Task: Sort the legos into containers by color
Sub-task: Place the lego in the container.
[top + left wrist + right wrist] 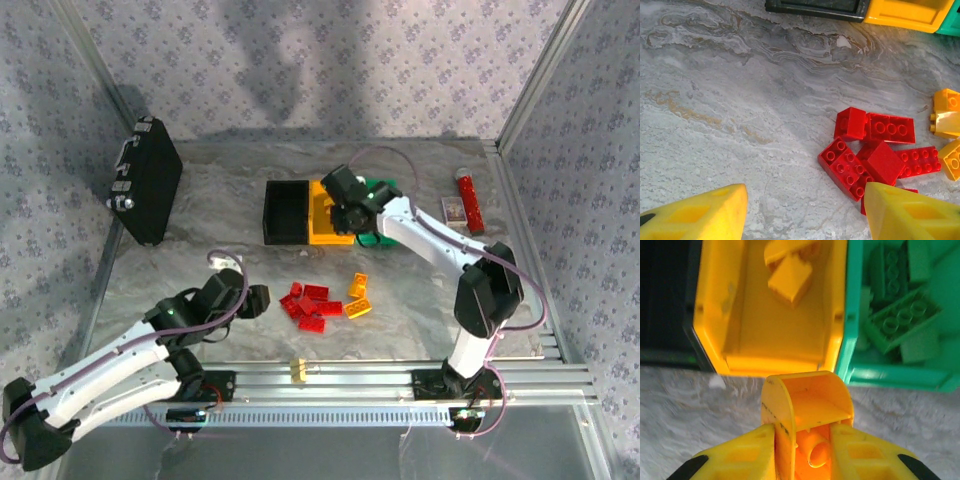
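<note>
- Your right gripper (802,442) is pinching a curved brick (807,405), yellow-orange, between its 2 fingers, jaws closed tight on it.
- That brick is hanging over the yellow bin (710,315). 2 yellow pieces (790,277) are already lying at the bin's far end.
- The green bin (850,315) is sitting directly to the right, touching the yellow one, with green bricks (900,320) inside. The black bin (665,300) is joined on the left.
- If you are letting go here, the brick is likely landing in the yellow bin. You probably don't need to be carrying it further in first.
- Drifting right is the risk, because the shared wall is thin and the brick could tip into green.
- Your left gripper (805,205) is hovering low with its jaws roughly half spread and nothing between them.
- Ahead of it the red legos (875,150) are lying in a tight heap on the table, several touching or leaning on each other. Loose yellow legos (947,125) are sitting just beside them.
- Closing on that heap could be catching 2 reds at once, or shoving one into the yellows.
- From above, only the right arm is at the bins and the left is near the red heap, so you are not risking a clash right now.
</note>
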